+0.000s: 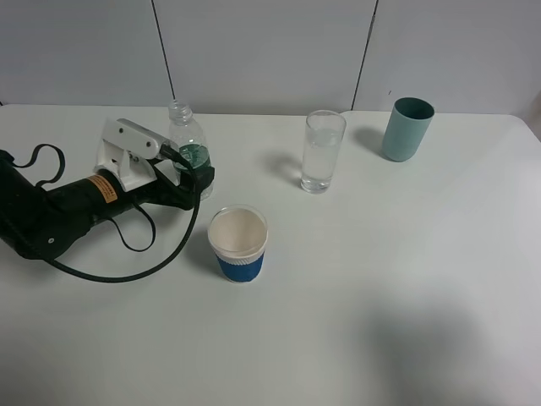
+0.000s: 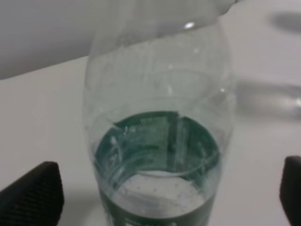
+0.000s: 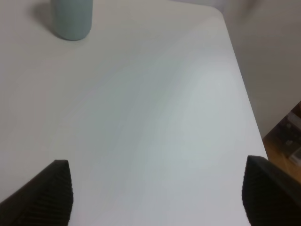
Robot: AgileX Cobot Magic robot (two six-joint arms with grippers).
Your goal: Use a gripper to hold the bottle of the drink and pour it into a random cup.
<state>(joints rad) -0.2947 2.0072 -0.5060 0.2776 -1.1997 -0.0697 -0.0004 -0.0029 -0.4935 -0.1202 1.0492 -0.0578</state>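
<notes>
The bottle of the drink (image 1: 185, 135) is clear plastic with a green label and no cap. It stands upright at the back left of the table. My left gripper (image 1: 196, 174) is open, with a finger on each side of the bottle's lower body. In the left wrist view the bottle (image 2: 160, 141) fills the frame, and both fingertips (image 2: 33, 193) stand apart from its sides. The cup (image 1: 323, 152), a tall clear glass, stands to the right of the bottle. My right gripper (image 3: 160, 197) is open and empty over bare table and does not show in the exterior high view.
A white paper cup with a blue sleeve (image 1: 238, 244) stands just in front of the left gripper. A teal tumbler (image 1: 407, 128) stands at the back right and shows in the right wrist view (image 3: 70, 19). The table's right edge (image 3: 244, 94) is near the right gripper.
</notes>
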